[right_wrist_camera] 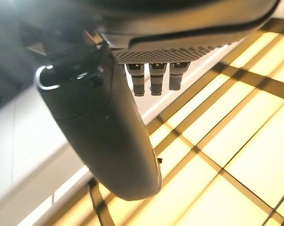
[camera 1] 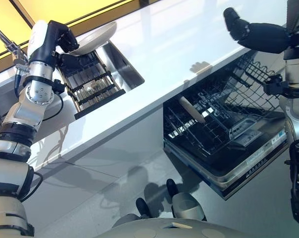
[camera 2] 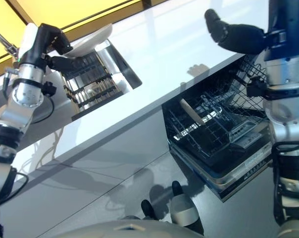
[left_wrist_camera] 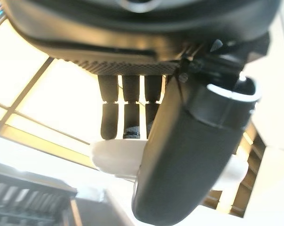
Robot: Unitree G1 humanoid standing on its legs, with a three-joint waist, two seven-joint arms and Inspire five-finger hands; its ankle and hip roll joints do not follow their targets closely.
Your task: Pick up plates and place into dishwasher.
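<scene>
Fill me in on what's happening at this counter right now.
The robot's left hand holds a white plate above the sink, over a dark rack that sits in the basin. Its right hand hangs open over the white counter, holding nothing. Below the counter's edge the dishwasher stands open with its wire basket pulled out; one pale dish leans inside.

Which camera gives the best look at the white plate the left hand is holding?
The left eye view: the white plate shows its whole rim, pinched by the left hand above the sink rack. The right eye view matches; the left wrist view hides most behind the thumb.
</scene>
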